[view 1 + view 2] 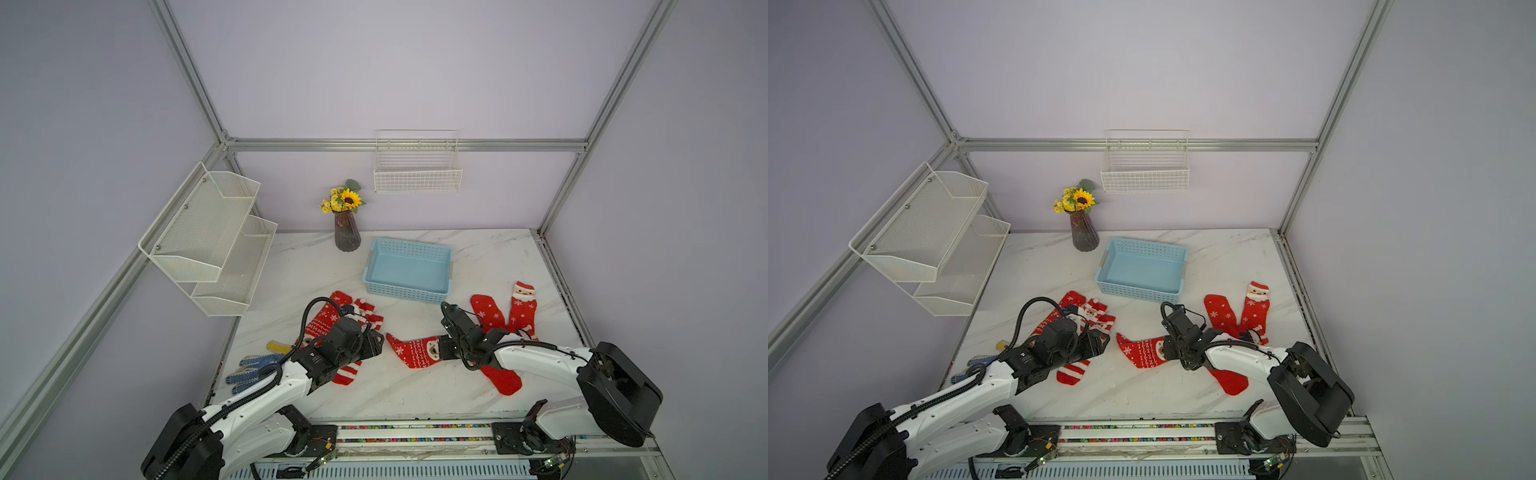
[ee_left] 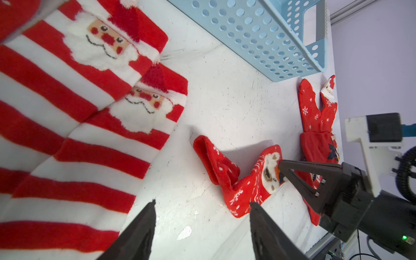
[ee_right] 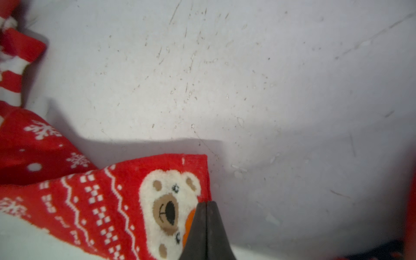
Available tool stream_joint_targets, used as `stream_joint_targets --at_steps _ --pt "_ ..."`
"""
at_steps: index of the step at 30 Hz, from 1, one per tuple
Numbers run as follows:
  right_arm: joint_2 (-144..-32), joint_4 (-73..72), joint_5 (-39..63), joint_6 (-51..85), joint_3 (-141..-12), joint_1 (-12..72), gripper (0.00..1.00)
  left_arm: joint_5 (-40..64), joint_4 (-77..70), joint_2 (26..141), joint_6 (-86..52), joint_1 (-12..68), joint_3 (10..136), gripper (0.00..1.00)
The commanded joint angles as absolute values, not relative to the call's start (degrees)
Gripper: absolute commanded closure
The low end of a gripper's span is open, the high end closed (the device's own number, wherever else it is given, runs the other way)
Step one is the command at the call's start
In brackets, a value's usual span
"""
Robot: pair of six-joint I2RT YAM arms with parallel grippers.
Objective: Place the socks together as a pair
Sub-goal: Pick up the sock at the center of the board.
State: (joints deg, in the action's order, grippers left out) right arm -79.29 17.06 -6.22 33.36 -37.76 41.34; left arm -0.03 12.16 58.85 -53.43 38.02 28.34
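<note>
Top views both take in the white marble table point(image 1: 415, 401), with a blue perforated basket point(image 1: 405, 292) standing toward its far side. On the robot's left, two striped Santa socks point(image 1: 368, 316) lie side by side and touching, partly hidden under the left arm. Their long axes run roughly near to far, with the Santa cuffs toward the basket and the toes toward the front edge. On the robot's right, two snowflake socks point(image 1: 488, 311) spread in a V that meets at its near end; one has a Santa cuff pointing to the far edge. A plain red toe point(image 1: 505, 380) sticks out from under the right arm toward the front.

Between the two arms lies the bear sock point(image 1: 415, 353). Its long axis runs across the table, with the toe pointing to the robot's left and slightly away and the bear-faced cuff to the right. The right gripper point(image 3: 206, 204) sits at that cuff end, its jaws pressed together and pinching the cuff's edge just beside the bear's face. In the left wrist view the cuff is raised off the marble at the pinch, with shadow beneath, while the foot rests on the table. The left gripper point(image 2: 202, 201) hovers with its fingers spread and nothing between them, over bare marble just beside the striped pair, with the bear sock's toe ahead of it and apart from it
</note>
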Motion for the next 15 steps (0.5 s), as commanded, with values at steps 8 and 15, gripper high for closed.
stream_joint_targets --at_steps 8,15 --pt "-61.4 34.9 4.1 39.1 -54.8 41.3 1.0 -0.4 13.3 49.3 -57.3 38.5 31.1 0.35" --pt "-61.9 37.1 3.3 46.9 -64.1 48.3 1.0 -4.0 17.6 43.1 -56.6 38.5 32.7 0.35"
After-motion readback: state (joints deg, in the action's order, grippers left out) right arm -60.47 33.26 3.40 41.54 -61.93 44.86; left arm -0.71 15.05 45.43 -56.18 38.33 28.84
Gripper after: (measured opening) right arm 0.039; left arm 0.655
